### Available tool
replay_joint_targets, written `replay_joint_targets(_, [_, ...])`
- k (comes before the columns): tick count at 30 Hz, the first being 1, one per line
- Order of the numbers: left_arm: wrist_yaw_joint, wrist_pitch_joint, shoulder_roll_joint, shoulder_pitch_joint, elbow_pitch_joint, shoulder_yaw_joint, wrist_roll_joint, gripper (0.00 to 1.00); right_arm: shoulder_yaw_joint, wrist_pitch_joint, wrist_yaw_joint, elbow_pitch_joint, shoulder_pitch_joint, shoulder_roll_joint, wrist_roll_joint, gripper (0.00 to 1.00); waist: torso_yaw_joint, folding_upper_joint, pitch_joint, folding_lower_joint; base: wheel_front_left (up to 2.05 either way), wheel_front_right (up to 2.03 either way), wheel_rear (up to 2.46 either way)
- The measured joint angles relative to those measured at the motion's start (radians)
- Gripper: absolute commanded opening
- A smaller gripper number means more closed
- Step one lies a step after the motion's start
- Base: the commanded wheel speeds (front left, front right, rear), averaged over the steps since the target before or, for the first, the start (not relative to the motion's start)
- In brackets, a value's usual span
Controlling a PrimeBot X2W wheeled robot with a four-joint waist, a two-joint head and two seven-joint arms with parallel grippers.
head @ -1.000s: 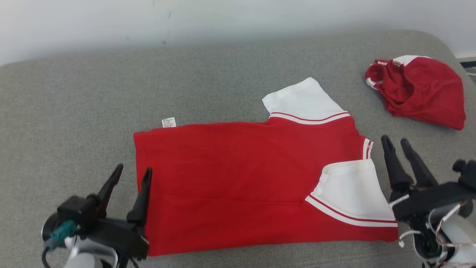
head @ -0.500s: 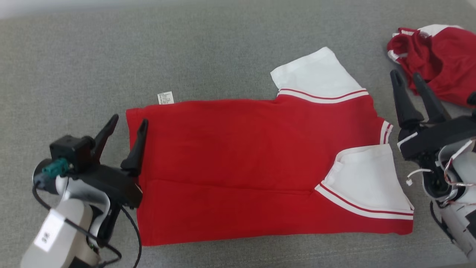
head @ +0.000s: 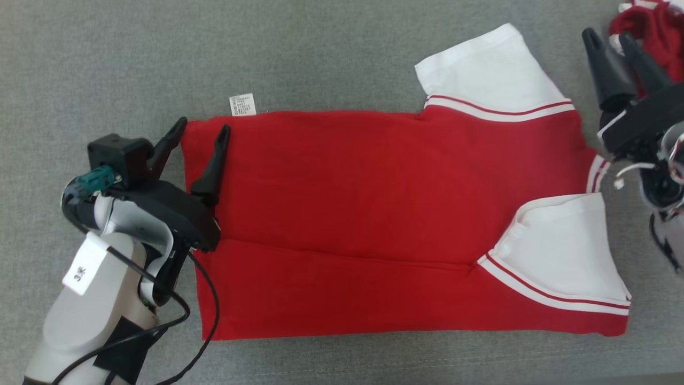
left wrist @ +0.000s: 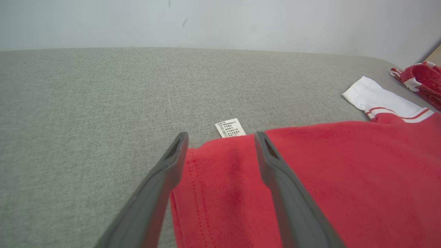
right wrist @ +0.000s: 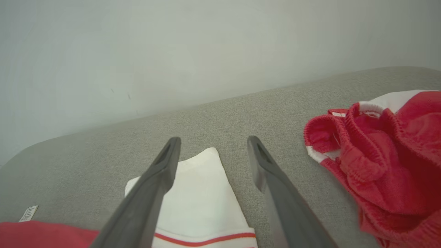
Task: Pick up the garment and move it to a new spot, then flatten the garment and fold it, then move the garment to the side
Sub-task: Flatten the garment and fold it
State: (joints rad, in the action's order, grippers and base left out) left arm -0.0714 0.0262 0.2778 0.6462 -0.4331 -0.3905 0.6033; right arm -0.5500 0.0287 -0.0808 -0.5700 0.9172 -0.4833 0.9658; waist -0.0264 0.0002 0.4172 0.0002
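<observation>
On the grey fabric-covered table [head: 320, 48] the red garment [head: 374, 214] lies spread flat, hem towards the robot's left, with one white sleeve [head: 486, 69] on its far side and another [head: 561, 251] on its near side. A white care label [head: 242, 104] pokes out at the far hem corner. The left gripper [head: 203, 125] sits at that corner, jaws parted and empty, one finger on the red cloth and the other just off the hem. A second ago it was nearer along the hem. The right gripper [head: 607, 35], jaws also spread and holding nothing, has gone from the near sleeve to beside the far one. A crumpled red garment [head: 654, 32] lies just beyond it, crowding that end. Bare grey cloth stretches wide past the far edge and off to the left.
</observation>
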Motion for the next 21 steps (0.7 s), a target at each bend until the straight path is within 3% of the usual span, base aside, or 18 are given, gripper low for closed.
replay_joint_targets(8, [-0.008,-0.002,-0.016,0.047,-0.039,-0.012,-0.004,1.0,-0.044,-0.104,-0.025,-0.091,0.146,-0.015,-0.019,1.0,0.037,0.0,0.047,-0.0001,0.0,0.0,0.0])
replay_joint_targets(21, [-0.017,0.003,-0.036,0.112,-0.08,-0.017,-0.005,1.0,-0.095,-0.218,-0.038,-0.224,0.229,0.021,-0.016,1.0,0.085,0.0,0.105,-0.0001,0.0,0.0,0.0])
